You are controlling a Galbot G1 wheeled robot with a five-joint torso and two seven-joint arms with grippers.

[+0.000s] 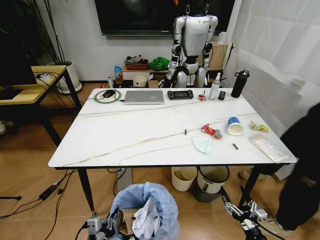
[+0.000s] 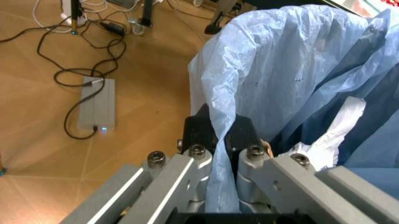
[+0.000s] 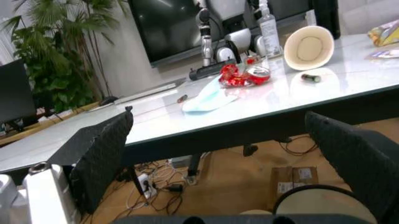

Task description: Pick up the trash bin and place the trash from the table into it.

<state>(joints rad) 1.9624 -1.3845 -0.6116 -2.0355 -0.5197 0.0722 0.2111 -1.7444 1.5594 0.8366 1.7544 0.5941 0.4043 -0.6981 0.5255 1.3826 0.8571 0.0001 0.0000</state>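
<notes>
The left gripper (image 2: 221, 154) is clenched on the bag-covered rim of the trash bin (image 1: 145, 210), which is below the near edge of the table (image 1: 125, 135); I think the bin should be kept level and its mouth held just under that edge. The right gripper (image 3: 218, 140), also below the near edge, has its pads spread with nothing between them. The crushed can (image 1: 212, 131), the paper cup (image 1: 234, 126) and the other trash lie on the table's right part, but the bin's bottom is cut off, and what is inside it is probably white paper
</notes>
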